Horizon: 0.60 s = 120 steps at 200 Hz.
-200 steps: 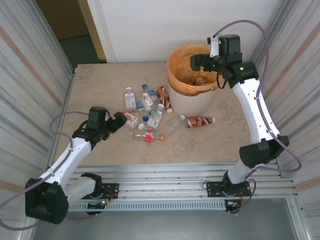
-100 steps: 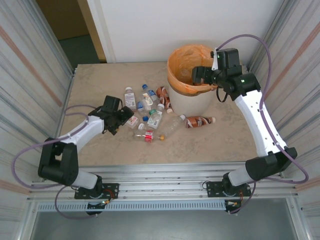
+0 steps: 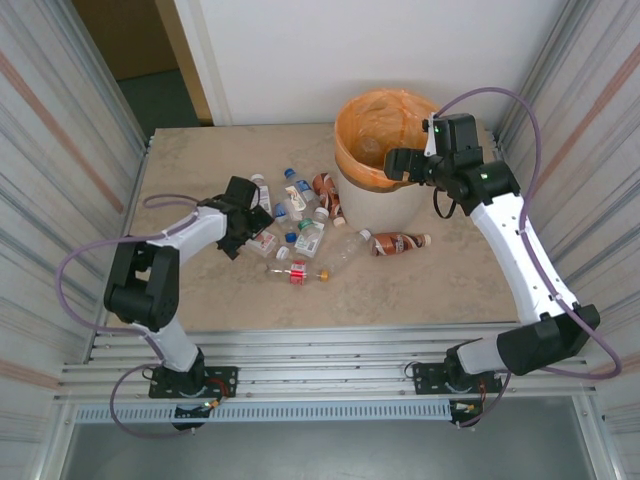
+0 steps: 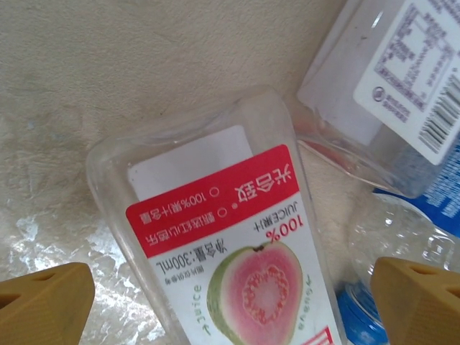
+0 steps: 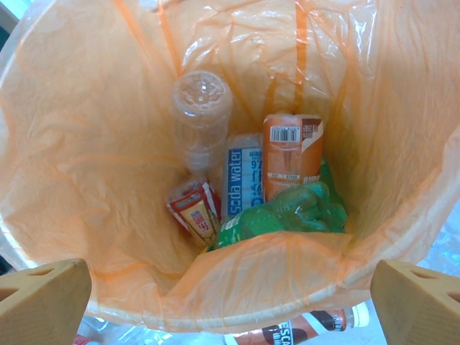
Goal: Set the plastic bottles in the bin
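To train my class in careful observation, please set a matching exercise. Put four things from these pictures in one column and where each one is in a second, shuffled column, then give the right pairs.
Things
1. guava juice bottle
2. soda water bottle
3. white-capped brown-labelled bottle
4. right gripper

Places
A. open, above the bin
B. on the table, between the open fingers of the left gripper
C. lying on the table beside the bin's base
D. inside the bin

Pairs: 1-B; 2-D; 3-C; 4-A
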### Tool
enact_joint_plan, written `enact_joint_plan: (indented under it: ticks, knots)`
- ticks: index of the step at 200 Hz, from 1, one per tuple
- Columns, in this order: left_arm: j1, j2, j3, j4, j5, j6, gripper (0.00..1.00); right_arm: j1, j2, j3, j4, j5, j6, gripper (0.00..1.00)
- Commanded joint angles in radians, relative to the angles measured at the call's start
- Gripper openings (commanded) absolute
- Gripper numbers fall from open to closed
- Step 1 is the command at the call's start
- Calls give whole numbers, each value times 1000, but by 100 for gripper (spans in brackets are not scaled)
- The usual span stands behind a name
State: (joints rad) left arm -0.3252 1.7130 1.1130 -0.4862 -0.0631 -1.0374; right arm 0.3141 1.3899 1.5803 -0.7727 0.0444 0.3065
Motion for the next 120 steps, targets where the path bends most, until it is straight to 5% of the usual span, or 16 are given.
enact_joint_plan:
  ticks: [1, 120]
  knots:
    - [-8, 27, 42, -39, -31, -13, 98, 2, -31, -18, 30, -21, 6, 98]
    - [-1, 152, 82, -2, -32, -40, 80, 1, -54, -76, 82, -91, 24, 98]
